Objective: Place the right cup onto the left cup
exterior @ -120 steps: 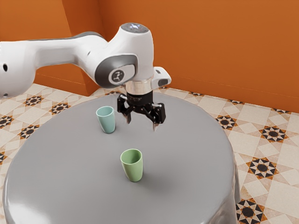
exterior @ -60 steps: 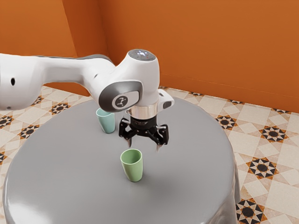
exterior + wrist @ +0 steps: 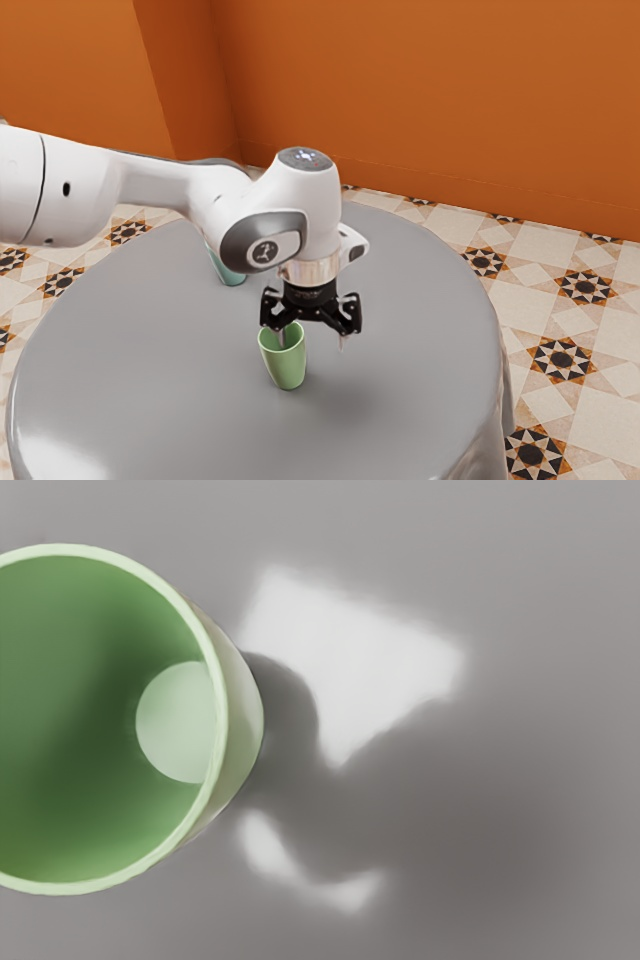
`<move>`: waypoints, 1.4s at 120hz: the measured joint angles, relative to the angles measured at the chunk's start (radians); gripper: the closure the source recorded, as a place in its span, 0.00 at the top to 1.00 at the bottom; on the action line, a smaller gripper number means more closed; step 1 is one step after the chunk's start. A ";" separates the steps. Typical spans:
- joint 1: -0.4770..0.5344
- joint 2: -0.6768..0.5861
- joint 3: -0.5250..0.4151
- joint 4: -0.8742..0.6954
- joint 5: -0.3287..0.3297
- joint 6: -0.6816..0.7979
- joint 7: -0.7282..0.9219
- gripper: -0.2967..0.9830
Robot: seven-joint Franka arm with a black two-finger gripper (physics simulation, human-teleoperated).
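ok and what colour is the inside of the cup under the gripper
Green, darker than its pale rim; clearest in the wrist view.

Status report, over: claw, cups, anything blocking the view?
Claw open, low by green cup. Green cup upright, ungripped, not on teal cup. Arm partly hides teal cup. Over.

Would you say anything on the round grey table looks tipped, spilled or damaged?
Nothing stands out: the tapered green cup stands upright and uncracked where visible, and I see no spill on the table. My white arm partly hides the light-blue cup.
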 joint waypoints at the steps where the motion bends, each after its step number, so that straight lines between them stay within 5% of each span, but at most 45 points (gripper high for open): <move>1: 0.000 0.001 0.000 -0.001 0.000 0.002 -0.001 0.77; 123: 0.005 0.136 0.079 0.039 0.061 0.102 0.004 0.75; 168: 0.006 0.141 0.098 0.039 0.078 0.119 0.013 0.35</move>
